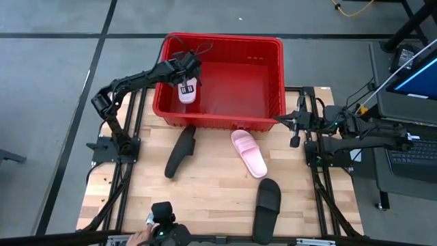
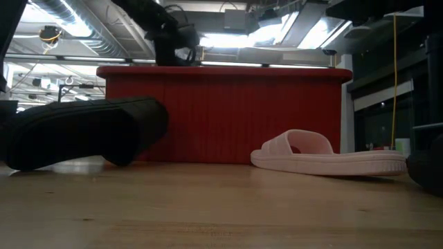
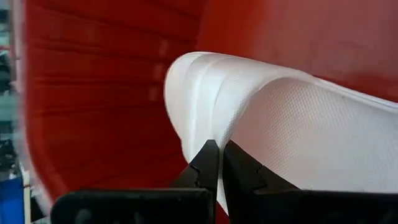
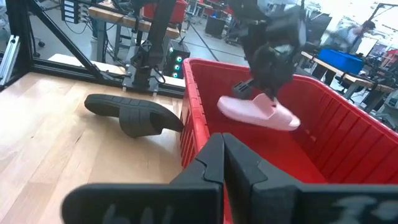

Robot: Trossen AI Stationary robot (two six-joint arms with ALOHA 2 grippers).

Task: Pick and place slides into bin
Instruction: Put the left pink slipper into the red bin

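My left gripper [image 1: 188, 76] reaches over the red bin [image 1: 222, 38] at its left side and is shut on a pale pink slide [image 1: 186, 91], which also shows in the right wrist view [image 4: 258, 112] above the bin's floor. A second pink slide [image 1: 248, 152] lies on its sole on the table just in front of the bin. One black slide [image 1: 180, 151] lies on its side at its left. Another black slide [image 1: 268, 205] lies near the front edge. My right gripper [image 1: 295, 124] is shut and empty beside the bin's near right corner. My left gripper holds the pink slide by its broad strap [image 4: 268, 102], pinched between the two fingers [image 3: 208, 163], which come at it from above. The fingers hide the exact place of contact. The slide hangs roughly level below the gripper, lifted clear of the bin's floor.
The bin's near wall [image 2: 221, 117] stands right behind the black slide [image 2: 83, 131] and the pink slide [image 2: 325, 155]. Arm bases and frames flank the table at left [image 1: 113, 147] and right [image 1: 328, 147]. A person's hand [image 1: 140, 238] shows at the front edge.
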